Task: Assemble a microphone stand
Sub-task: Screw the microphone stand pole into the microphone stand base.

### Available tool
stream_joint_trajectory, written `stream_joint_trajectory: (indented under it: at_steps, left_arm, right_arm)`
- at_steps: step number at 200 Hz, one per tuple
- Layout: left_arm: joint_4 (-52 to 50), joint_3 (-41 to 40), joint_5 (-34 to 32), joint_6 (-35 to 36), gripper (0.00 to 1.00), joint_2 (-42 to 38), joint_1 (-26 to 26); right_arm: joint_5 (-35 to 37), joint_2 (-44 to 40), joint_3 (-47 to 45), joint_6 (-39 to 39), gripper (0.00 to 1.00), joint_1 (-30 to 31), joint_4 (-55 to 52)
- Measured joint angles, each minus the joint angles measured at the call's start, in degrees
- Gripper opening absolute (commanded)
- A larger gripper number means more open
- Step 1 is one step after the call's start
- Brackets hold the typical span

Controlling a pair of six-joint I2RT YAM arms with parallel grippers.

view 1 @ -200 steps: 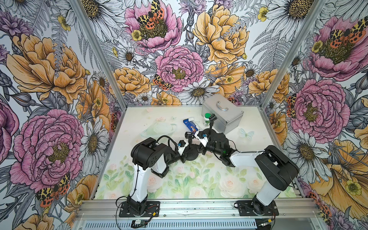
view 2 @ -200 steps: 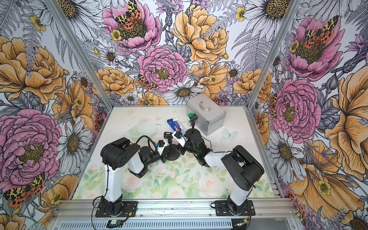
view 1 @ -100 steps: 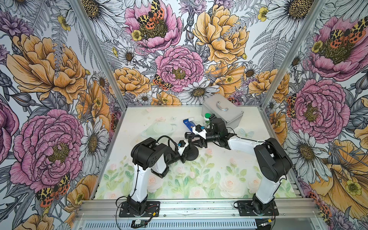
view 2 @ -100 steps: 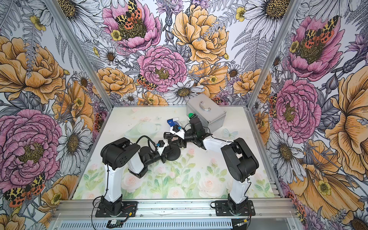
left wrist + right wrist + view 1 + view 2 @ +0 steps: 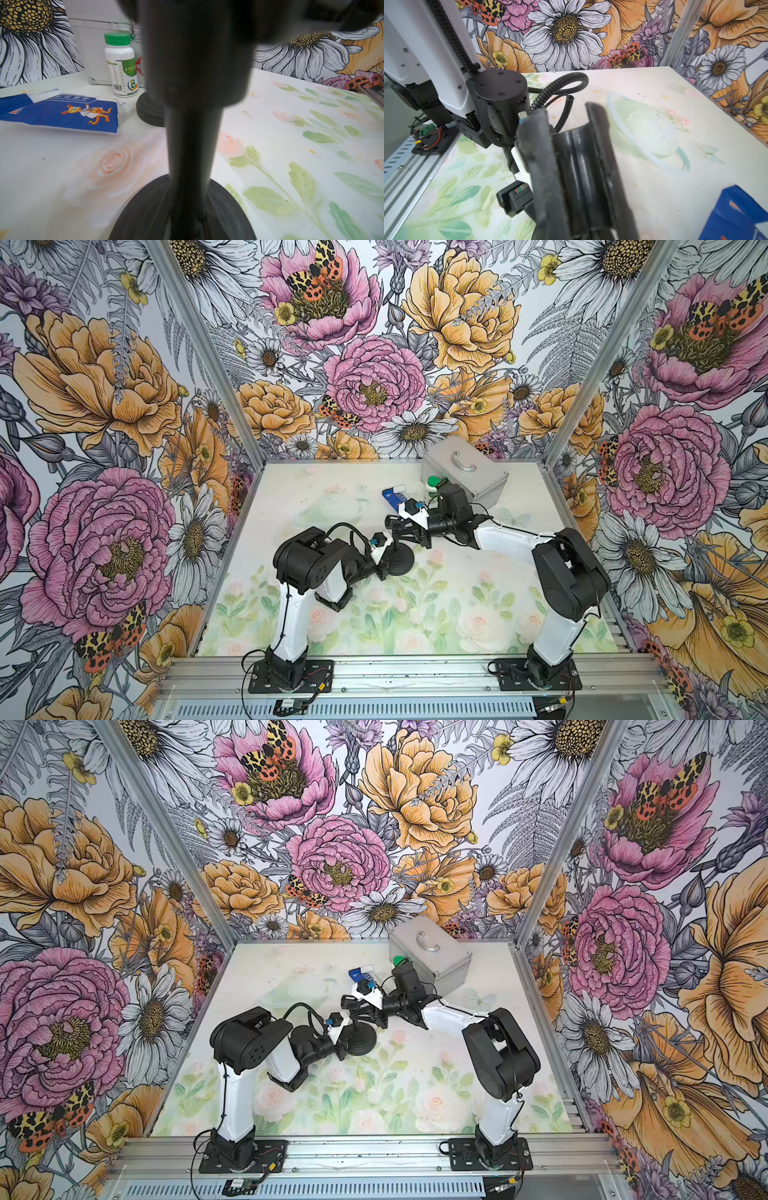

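Stand (image 5: 401, 560) blocks centre; case (image 5: 478, 483), bottle (image 5: 433, 482), packet (image 5: 390, 495) crowd behind (near mat (image 5: 415, 622) open)

"GAUZE BANDAGE" on blue packet (image 5: 62, 113)

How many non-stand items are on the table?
3: silver case at the back, green-capped bottle in front of it, blue bandage pack beside the bottle. More may be hidden.

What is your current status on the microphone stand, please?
Left gripper shut on stand post. Right gripper shut on mic clip at post top. Base on table. Gauze packet, bottle nearby, not obstructing.
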Motion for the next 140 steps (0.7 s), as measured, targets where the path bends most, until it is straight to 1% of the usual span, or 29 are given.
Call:
stream_joint_trajectory:
  at_steps: [14,29,38,50,61,73,80,88,101,117,125,140]
  left_arm:
    - [0.0,0.0,0.0,0.3,0.20,0.1,0.2]
    - [0.1,0.0,-0.2,0.8,0.19,0.1,0.5]
    - [0.1,0.0,-0.3,0.8,0.20,0.1,0.6]
    - [0.2,0.0,-0.9,0.7,0.19,0.1,0.9]
    - [0.2,0.0,-1.2,0.3,0.20,0.1,1.3]
    - [0.4,-0.2,-1.5,0.1,0.20,0.1,1.6]
    - [0.4,-0.2,-1.8,-0.1,0.19,0.1,1.7]
    - [0.4,-0.2,-1.9,-0.1,0.19,0.1,1.7]
    - [0.5,-0.2,-2.0,-0.2,0.19,0.1,1.7]
    - [0.5,0.0,-2.0,-0.5,0.19,0.1,1.7]
    - [0.4,0.1,-2.0,-0.4,0.19,0.1,1.5]
    - [0.2,0.2,-1.9,-0.3,0.19,0.1,1.0]
  right_arm:
    - [10.2,-3.3,-6.0,6.4,0.00,2.8,8.1]
    - [25.1,-5.6,-13.0,13.5,0.00,7.5,19.3]
    - [35.6,-5.8,-16.0,17.5,0.00,11.2,25.3]
    - [48.7,-4.4,-16.8,21.3,0.00,15.7,29.8]
    - [58.9,-2.4,-16.3,23.4,0.00,19.0,32.9]
    - [65.5,-0.5,-15.7,24.6,0.00,21.2,35.4]
    - [67.5,0.2,-15.5,24.8,0.00,21.8,36.4]
    - [68.0,0.5,-15.4,24.8,0.00,22.0,37.0]
    - [67.2,0.4,-15.4,24.2,0.23,21.7,36.9]
    - [62.4,-0.4,-15.4,22.2,0.37,19.9,35.7]
    - [59.4,-1.2,-15.5,19.9,0.40,18.5,34.5]
    - [50.0,-3.2,-15.7,16.2,0.43,14.8,31.1]
